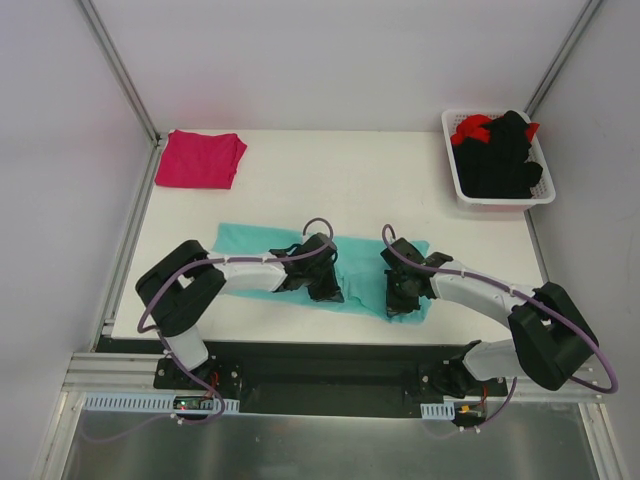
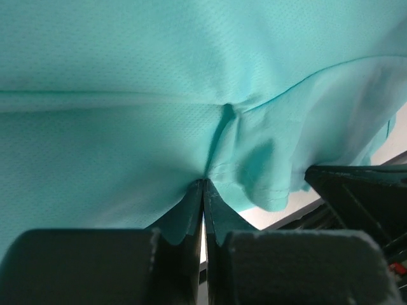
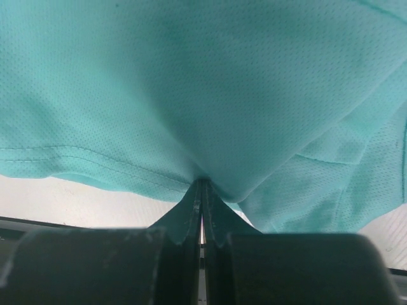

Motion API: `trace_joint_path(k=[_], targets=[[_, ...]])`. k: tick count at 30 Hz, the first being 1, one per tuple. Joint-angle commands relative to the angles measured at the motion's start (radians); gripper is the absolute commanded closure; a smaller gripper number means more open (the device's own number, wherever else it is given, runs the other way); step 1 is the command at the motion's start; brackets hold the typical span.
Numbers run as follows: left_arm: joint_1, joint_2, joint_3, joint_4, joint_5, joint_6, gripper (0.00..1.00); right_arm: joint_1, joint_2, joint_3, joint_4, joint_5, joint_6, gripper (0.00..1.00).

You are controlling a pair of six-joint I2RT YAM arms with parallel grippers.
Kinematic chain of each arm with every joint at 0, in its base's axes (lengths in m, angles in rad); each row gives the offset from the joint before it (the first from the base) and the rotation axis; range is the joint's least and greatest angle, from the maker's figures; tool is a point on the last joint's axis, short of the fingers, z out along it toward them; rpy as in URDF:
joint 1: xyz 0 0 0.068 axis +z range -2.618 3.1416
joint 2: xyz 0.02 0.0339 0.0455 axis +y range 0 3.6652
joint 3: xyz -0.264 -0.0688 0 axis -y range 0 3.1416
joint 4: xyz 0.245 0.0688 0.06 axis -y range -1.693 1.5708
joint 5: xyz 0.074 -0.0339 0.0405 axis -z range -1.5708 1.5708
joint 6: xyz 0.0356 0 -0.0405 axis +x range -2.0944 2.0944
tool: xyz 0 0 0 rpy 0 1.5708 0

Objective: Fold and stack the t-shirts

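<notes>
Pinched together, the left gripper (image 2: 203, 190) and right gripper (image 3: 202, 187) each clamp the near edge of the plain teal mesh t-shirt (image 1: 362, 272), which is spread along the front of the white table (image 1: 330, 180). This looks like the first fold. Next, both should stay low, straighten that edge on the table, then let go. A folded magenta-pink t-shirt (image 1: 202, 158) lies at the far left, and a white plastic basket (image 1: 500, 203) holds black and red garments (image 1: 495, 155).

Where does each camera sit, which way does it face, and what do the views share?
Top external: above and behind, looking down on the table; left arm and right arm show.
Left wrist: on that wrist, facing along the left claw pinching the teal t-shirt.
Right wrist: likewise, right claw pinching the same shirt.
Shared: all three show that shirt.
</notes>
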Motion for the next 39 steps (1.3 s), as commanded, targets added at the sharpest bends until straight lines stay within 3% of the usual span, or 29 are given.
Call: trace_joint_path(k=[1, 6, 12, 20, 29, 39], targets=[[-0.006, -0.075, -0.092, -0.025, -0.019, -0.003, 1.00, 0.010, 0.034, -0.022, -0.009, 0.039, 0.005, 0.99], [-0.006, -0.168, -0.084, -0.090, -0.057, 0.012, 1.00, 0.009, 0.034, -0.025, -0.003, 0.035, 0.007, 0.99], [-0.006, -0.254, 0.081, -0.248, -0.143, 0.064, 1.00, 0.010, 0.033, -0.023, -0.006, 0.035, 0.007, 0.99], [-0.008, -0.126, 0.230, -0.223, -0.104, 0.056, 1.00, 0.013, 0.048, -0.020, 0.006, 0.032, 0.013, 0.99], [-0.008, 0.008, 0.180, -0.061, 0.001, 0.013, 1.00, 0.024, 0.059, -0.012, 0.004, 0.035, 0.014, 0.99], [-0.010, -0.052, 0.021, -0.039, -0.011, 0.019, 1.00, 0.030, 0.068, -0.002, 0.003, 0.033, 0.016, 0.99]])
